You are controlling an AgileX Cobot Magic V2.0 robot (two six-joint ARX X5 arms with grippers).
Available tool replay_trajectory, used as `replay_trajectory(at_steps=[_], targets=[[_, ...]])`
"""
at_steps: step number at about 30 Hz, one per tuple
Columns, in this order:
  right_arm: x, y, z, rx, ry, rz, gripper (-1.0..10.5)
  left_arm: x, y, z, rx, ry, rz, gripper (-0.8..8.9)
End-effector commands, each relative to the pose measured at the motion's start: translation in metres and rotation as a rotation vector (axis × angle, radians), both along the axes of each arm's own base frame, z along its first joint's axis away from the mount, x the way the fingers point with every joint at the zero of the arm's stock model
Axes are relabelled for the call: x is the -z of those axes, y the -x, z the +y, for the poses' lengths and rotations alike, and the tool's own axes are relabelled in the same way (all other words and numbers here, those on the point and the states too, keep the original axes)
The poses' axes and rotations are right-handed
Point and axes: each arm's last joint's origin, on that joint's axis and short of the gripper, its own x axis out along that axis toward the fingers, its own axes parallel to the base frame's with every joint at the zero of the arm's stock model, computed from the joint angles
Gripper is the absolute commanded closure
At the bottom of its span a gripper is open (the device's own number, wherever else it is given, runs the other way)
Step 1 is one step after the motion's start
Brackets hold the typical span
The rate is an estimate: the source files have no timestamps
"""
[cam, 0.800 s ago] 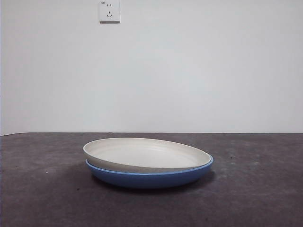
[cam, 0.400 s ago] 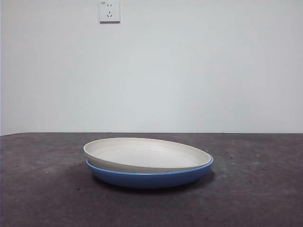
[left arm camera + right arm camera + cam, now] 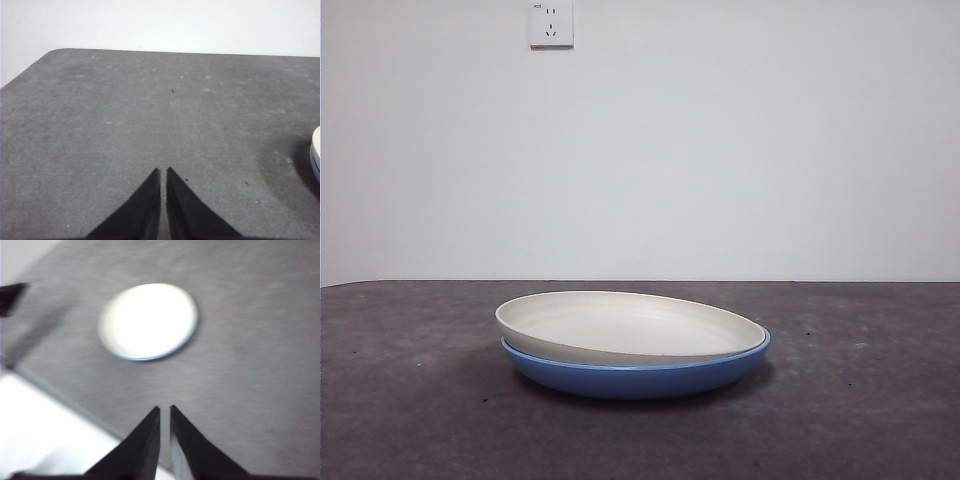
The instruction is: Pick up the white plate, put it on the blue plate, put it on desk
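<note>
The white plate (image 3: pixel 625 327) lies in the blue plate (image 3: pixel 640 378) on the desk (image 3: pixel 400 400), tilted a little, its left rim higher. In the right wrist view the white plate (image 3: pixel 147 320) shows from high above, with a thin edge of the blue plate (image 3: pixel 172 350) beneath it. My right gripper (image 3: pixel 164 410) is shut and empty, well above the desk and apart from the plates. My left gripper (image 3: pixel 163 171) is shut and empty over bare desk; the edge of the plates (image 3: pixel 316 150) shows far to its side. Neither gripper shows in the front view.
A wall socket (image 3: pixel 551 23) sits high on the white wall behind the desk. The desk's edge (image 3: pixel 60 395) runs near the right gripper in its view. The other arm's dark tip (image 3: pixel 10 295) shows at that view's side.
</note>
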Motion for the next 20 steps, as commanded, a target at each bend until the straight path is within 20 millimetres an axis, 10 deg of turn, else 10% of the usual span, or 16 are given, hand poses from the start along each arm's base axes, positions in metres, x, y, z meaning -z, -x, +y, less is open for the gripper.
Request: replay_trajectory(at_steps=[1,13,20], targets=[[0.016,-0.001,0.0,-0.012,0.146,0.008,9.2,0.007,-0.001,0.0,-0.002,-0.013,0.023,7.93],[0.108,-0.09,0.016,0.134,0.094,-0.704,9.2,0.007,-0.001,0.0,-0.001,-0.013,0.023,7.93],[0.162,-0.101,0.006,0.368,0.147,-0.744,9.2,0.007,-0.001,0.0,-0.001,-0.013,0.023,7.93]])
